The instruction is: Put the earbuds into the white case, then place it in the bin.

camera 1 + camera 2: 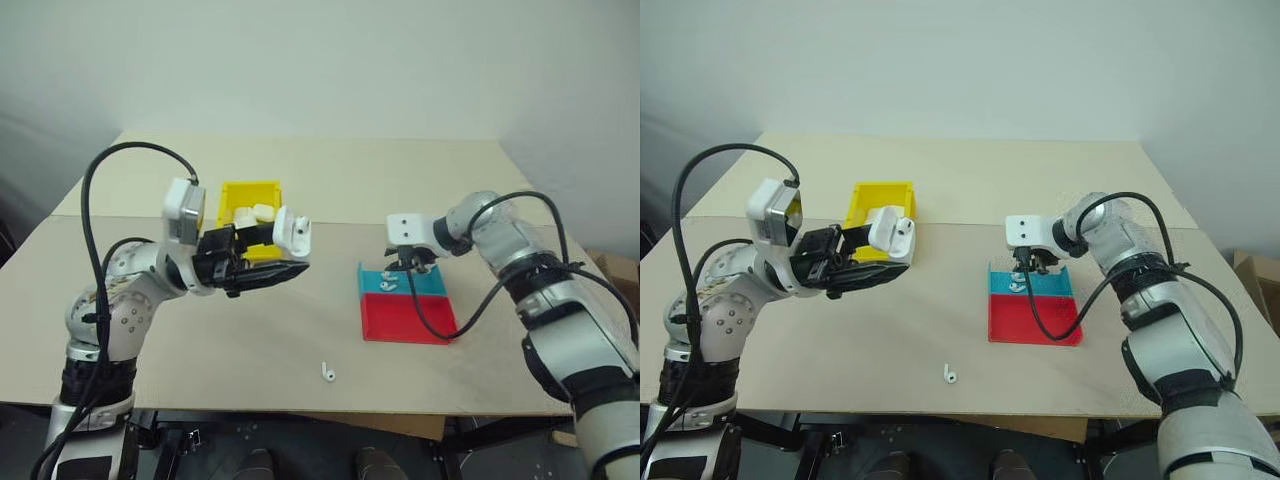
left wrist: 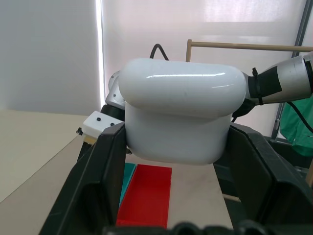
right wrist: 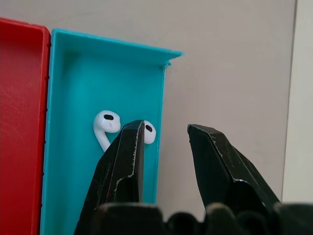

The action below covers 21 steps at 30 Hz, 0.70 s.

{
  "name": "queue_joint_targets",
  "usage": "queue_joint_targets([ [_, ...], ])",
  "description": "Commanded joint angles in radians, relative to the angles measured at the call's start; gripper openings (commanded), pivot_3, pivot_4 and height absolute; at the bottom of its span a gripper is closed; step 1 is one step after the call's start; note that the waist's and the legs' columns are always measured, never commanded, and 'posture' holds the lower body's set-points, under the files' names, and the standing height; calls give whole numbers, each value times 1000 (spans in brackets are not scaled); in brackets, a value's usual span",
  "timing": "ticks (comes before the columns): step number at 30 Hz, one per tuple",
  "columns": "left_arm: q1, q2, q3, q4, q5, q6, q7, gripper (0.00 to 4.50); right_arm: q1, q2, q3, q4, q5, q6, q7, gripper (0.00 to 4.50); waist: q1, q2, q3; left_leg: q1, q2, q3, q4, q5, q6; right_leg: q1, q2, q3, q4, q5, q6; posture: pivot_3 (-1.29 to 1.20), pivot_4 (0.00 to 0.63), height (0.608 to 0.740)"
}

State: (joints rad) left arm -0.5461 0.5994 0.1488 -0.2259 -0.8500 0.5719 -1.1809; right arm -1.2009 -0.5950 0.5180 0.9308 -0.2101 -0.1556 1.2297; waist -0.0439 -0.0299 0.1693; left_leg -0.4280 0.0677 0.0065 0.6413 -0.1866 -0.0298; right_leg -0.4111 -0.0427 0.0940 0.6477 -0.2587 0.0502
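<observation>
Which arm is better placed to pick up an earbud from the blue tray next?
Right. Its end effector hangs open directly over the shallow blue plastic tray, beside two tiny glossy white earbuds. The left end effector is shut on the glossy white rounded case, away from the tray.

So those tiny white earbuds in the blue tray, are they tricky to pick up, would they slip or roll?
Probably fiddly. The earbuds look glossy and rounded, so they may slip between the right gripper's hard black fingers. With a bulb on a thin stem they likely rock or spin when nudged. They lie near the blue tray's wall, which might stop them sliding away.
</observation>
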Motion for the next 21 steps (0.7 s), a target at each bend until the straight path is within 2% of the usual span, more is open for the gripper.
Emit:
queue_joint_targets([
  [1, 4, 13, 28, -44, -22, -8, 14, 2770, -41, 10, -16, 71, -39, -61, 2, 1745, 0, 0, 0, 0, 0, 0, 0, 0, 0, 0, 0, 0, 0, 0, 0, 0, 150, 740],
  [21, 48, 37, 46, -97, -51, -5, 53, 2770, -62, 89, -48, 219, -137, -99, -61, 1745, -3, 1, 0, 2, 0, 0, 0, 0, 0, 1, 0, 0, 1, 0, 0, 0, 150, 740],
])
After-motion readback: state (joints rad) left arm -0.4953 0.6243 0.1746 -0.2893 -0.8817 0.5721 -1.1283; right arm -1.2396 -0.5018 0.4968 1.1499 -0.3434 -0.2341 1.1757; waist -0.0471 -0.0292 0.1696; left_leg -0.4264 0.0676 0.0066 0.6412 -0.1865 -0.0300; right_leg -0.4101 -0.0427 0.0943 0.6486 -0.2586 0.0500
